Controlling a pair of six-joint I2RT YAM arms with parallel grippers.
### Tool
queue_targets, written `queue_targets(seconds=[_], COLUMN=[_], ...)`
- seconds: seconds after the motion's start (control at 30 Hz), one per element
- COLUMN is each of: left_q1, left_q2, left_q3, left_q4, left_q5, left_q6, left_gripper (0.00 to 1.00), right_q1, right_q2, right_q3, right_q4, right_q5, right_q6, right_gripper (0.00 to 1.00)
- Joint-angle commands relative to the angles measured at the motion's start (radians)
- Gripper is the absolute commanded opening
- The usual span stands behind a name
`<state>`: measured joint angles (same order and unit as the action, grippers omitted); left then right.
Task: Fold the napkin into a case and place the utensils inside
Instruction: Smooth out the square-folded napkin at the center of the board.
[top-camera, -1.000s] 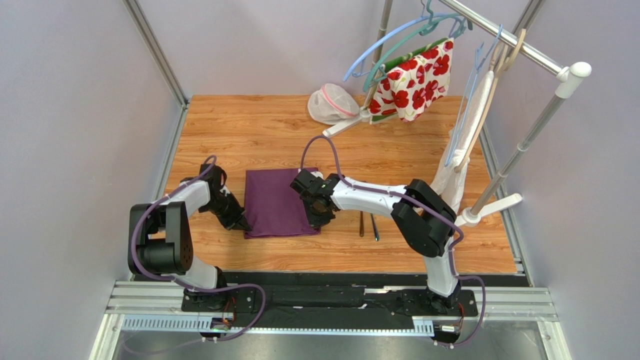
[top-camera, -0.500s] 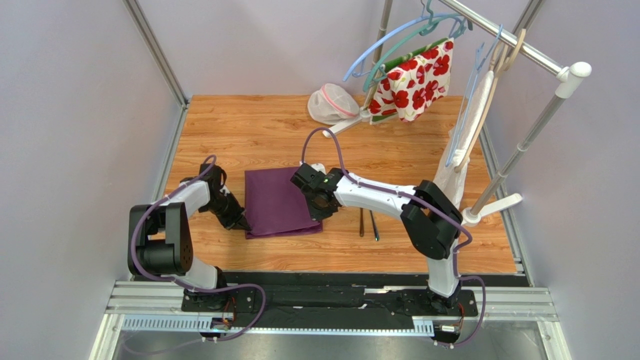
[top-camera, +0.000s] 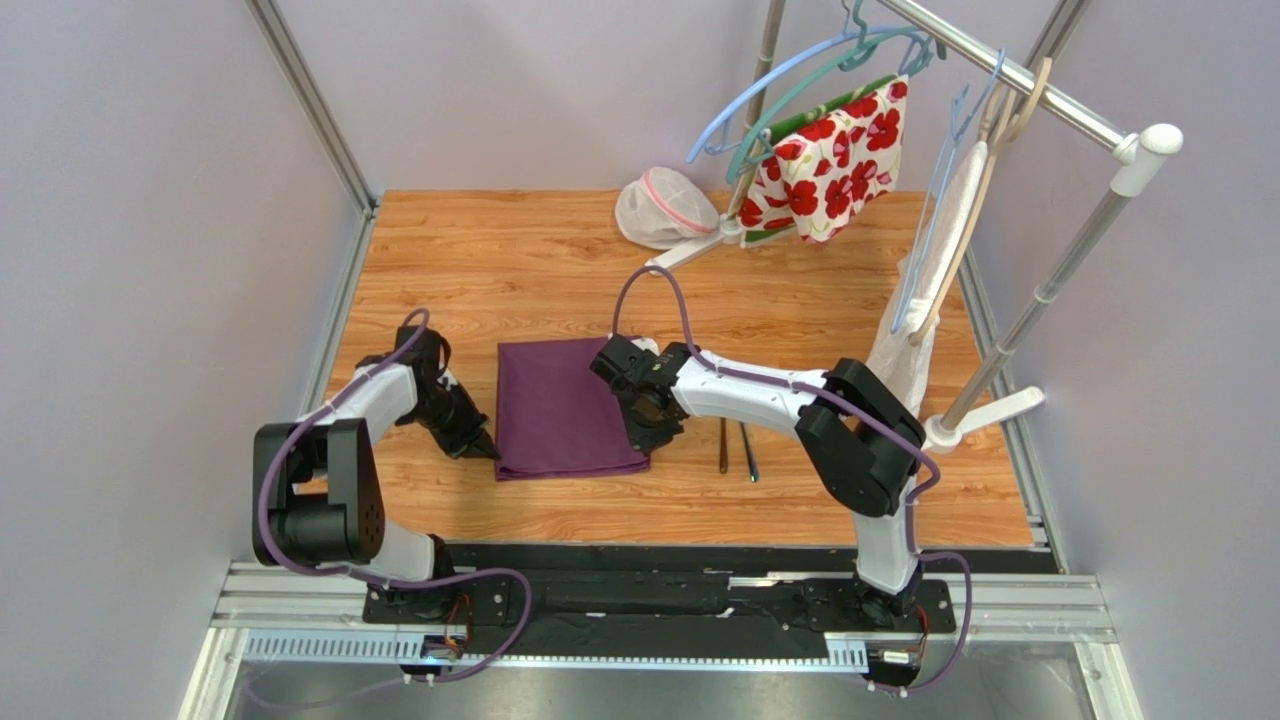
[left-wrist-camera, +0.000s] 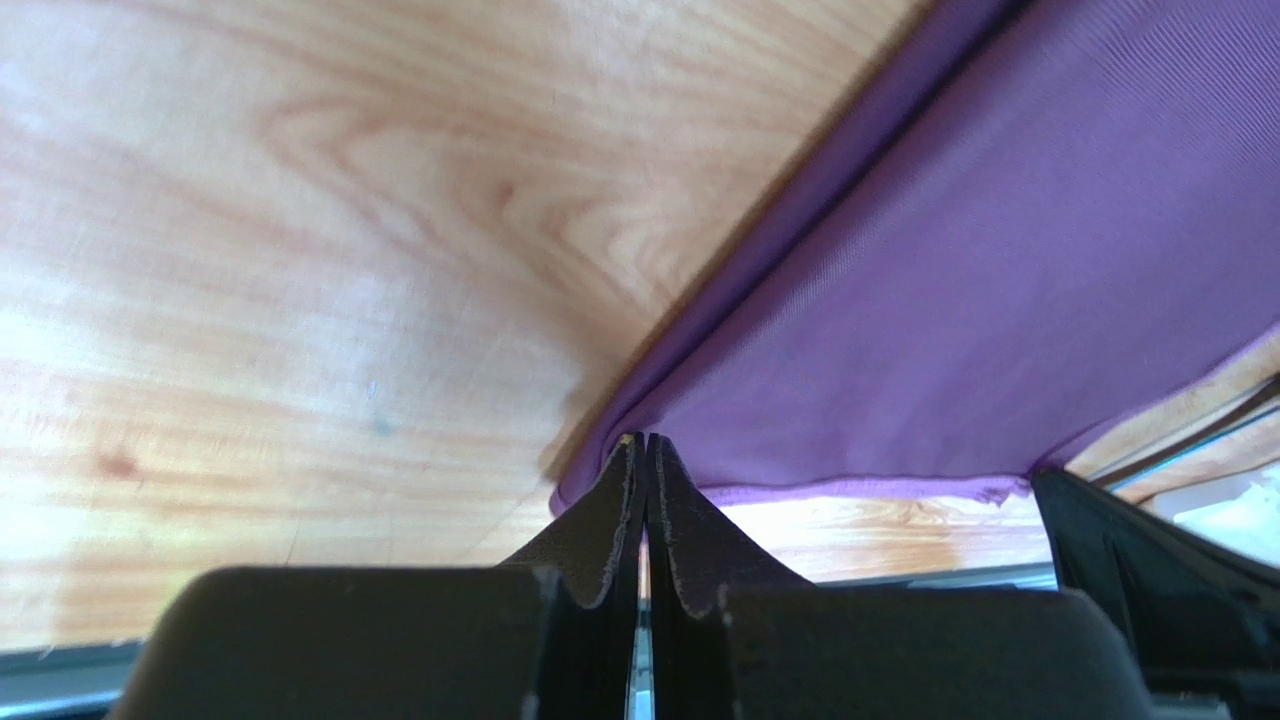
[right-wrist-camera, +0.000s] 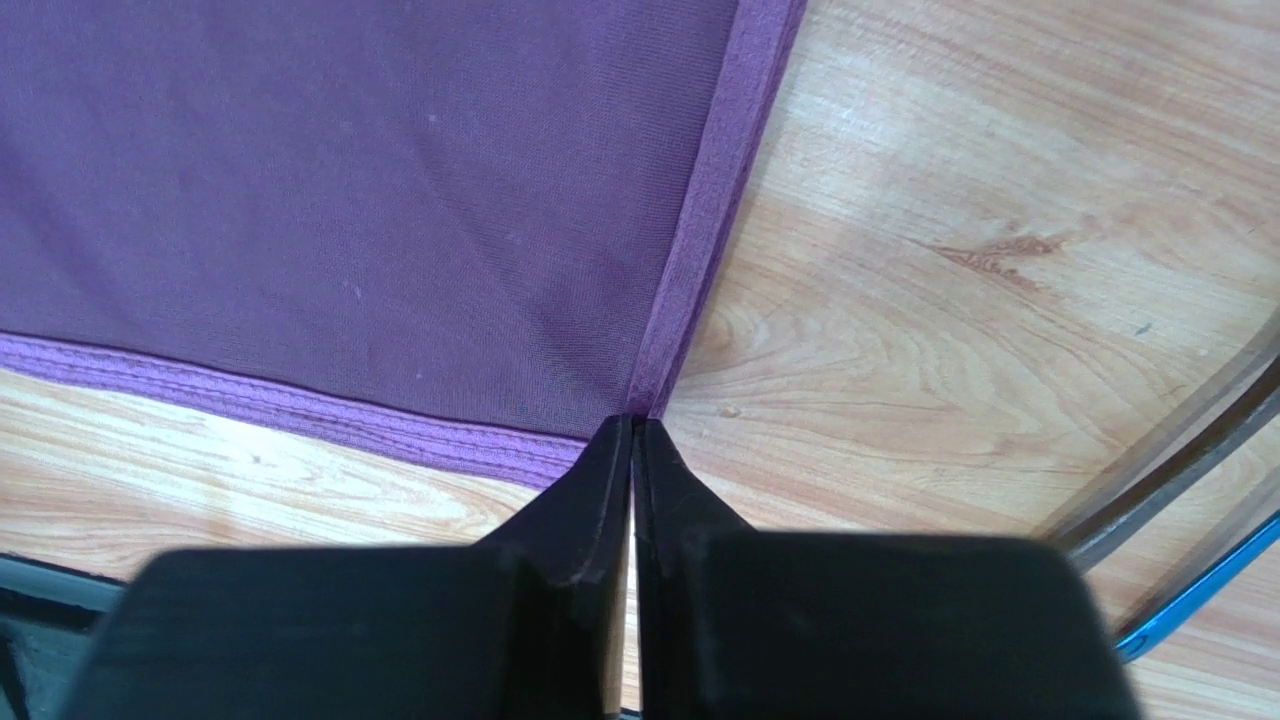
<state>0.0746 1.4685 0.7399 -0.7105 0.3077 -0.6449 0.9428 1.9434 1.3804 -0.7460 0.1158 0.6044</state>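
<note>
The dark purple napkin (top-camera: 568, 408) lies flat on the wooden table (top-camera: 496, 255) between my two grippers. My left gripper (top-camera: 487, 449) is shut on the napkin's near left corner, which shows at its fingertips in the left wrist view (left-wrist-camera: 902, 300). My right gripper (top-camera: 658, 435) is shut on the napkin's right hem near its near corner (right-wrist-camera: 376, 195). The two dark utensils (top-camera: 735, 447) lie side by side on the table just right of the right gripper. Both show at the right edge of the right wrist view (right-wrist-camera: 1172, 468).
A white mesh pouch (top-camera: 661, 207) lies at the back of the table. A red-flowered cloth (top-camera: 824, 162) and hangers hang from a rack (top-camera: 1052, 93) at the back right. A white garment (top-camera: 917, 323) hangs by the table's right edge.
The napkin has shifted a little to the right, with the right gripper moving with it. The right arm's elbow has swung right.
</note>
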Motion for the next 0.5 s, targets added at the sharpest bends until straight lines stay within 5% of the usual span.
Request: queue_targets(seconds=[0.0,0.2,0.47], left_q1=[0.004,-0.012,-0.061], left_q2=[-0.115,-0.149,-0.022], left_q3=[0.056,0.115,0.073], left_q4=[-0.058,-0.047,-0.035], left_q5=[-0.022,0.143,0.104], left_q6=[0.028,0.063,0.036], left_gripper=[0.08,0.13,0.0], right_q1=[-0.01,-0.036,-0.05], right_q2=[-0.034,-0.121,-0.092], right_q3=[-0.004,0.008,0.004], right_q4=[0.028,0.022,0.18], right_q5=[-0.004,0.022,-0.269], right_q6=[-0.02,-0.083,-0.077], right_gripper=[0.16,0.42,0.33])
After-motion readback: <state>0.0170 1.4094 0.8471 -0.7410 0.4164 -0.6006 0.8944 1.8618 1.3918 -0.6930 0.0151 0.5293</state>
